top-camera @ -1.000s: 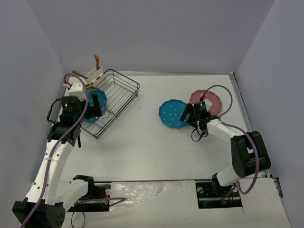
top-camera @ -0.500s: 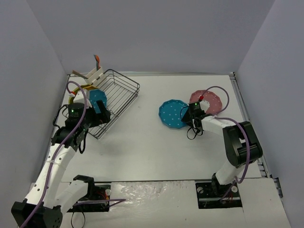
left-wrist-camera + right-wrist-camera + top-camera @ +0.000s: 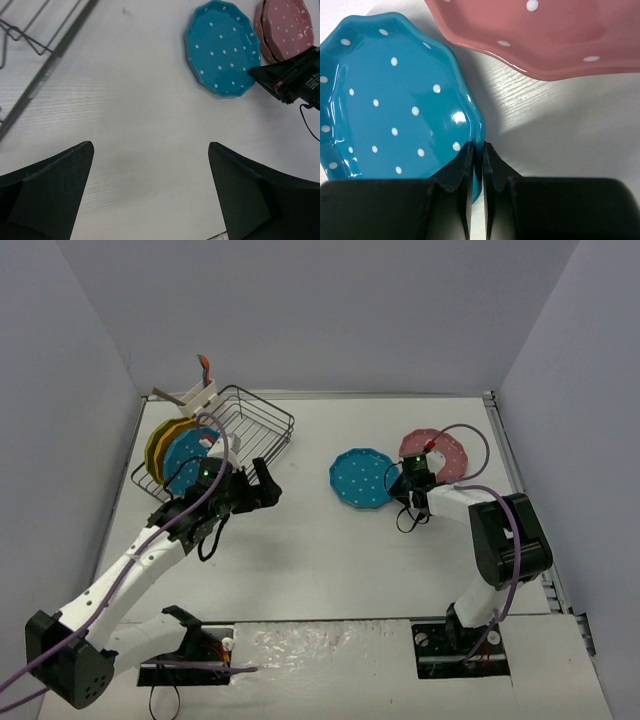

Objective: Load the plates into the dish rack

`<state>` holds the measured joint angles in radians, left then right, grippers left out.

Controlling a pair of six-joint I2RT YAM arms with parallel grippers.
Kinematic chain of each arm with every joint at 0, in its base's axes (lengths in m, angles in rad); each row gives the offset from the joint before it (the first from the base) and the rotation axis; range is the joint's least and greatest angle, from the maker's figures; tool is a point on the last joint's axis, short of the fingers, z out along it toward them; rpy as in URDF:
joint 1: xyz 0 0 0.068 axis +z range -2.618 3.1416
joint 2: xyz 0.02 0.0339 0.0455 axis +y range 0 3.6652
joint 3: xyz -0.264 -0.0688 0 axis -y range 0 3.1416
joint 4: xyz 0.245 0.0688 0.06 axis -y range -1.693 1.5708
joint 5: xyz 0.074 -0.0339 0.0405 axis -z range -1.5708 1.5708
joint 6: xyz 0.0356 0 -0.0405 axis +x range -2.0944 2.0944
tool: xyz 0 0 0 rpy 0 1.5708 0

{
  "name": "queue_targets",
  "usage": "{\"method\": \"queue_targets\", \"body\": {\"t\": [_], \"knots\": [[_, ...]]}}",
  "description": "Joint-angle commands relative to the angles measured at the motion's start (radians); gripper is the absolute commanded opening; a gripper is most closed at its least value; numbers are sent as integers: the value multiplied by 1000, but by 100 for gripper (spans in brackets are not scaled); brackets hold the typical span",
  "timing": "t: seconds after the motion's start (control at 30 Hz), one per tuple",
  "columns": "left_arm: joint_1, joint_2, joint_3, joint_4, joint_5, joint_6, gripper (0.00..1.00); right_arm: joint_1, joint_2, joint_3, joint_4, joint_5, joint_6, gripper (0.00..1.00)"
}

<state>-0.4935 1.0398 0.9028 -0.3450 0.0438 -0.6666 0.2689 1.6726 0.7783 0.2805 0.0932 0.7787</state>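
Observation:
A teal plate (image 3: 362, 479) (image 3: 222, 47) (image 3: 385, 100) lies flat on the white table. My right gripper (image 3: 402, 480) (image 3: 478, 147) is shut on its right rim, one finger inside the rim and one outside. A pink plate (image 3: 440, 453) (image 3: 545, 35) (image 3: 285, 22) lies just beyond it, to the right. The dish rack (image 3: 240, 425) stands at the far left, with a yellow-green plate (image 3: 158, 445) and another teal plate (image 3: 185, 462) upright in it. My left gripper (image 3: 262, 485) (image 3: 151, 147) hangs open over bare table, right of the rack, holding nothing.
A white utensil caddy (image 3: 195, 395) with an orange item sits at the rack's far corner. The rack's wire edge (image 3: 50, 60) shows at the upper left of the left wrist view. Grey walls close in the table on three sides.
The right gripper has shut on the teal plate's rim. The left arm has swung right, away from the rack, leaving a teal plate standing there beside the yellow-green one.

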Motion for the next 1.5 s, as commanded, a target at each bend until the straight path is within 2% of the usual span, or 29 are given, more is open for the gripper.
{"method": "queue_targets", "body": {"t": [0.0,0.27,0.63,1.1,1.47], "knots": [[-83,59,22,145,-33,-96,97,-7,-66,-45,1,-121,4,0],[-154,268,45,245,-33,-249,97,-11,-194,-62,17,-262,92,0],[-177,536,66,454,90,-436,97,-13,-241,-104,59,-359,193,0],[-178,709,118,561,140,-582,96,-13,-241,-160,158,-458,287,0],[-178,783,136,627,153,-656,84,-14,-251,-189,177,-508,311,0]]}}
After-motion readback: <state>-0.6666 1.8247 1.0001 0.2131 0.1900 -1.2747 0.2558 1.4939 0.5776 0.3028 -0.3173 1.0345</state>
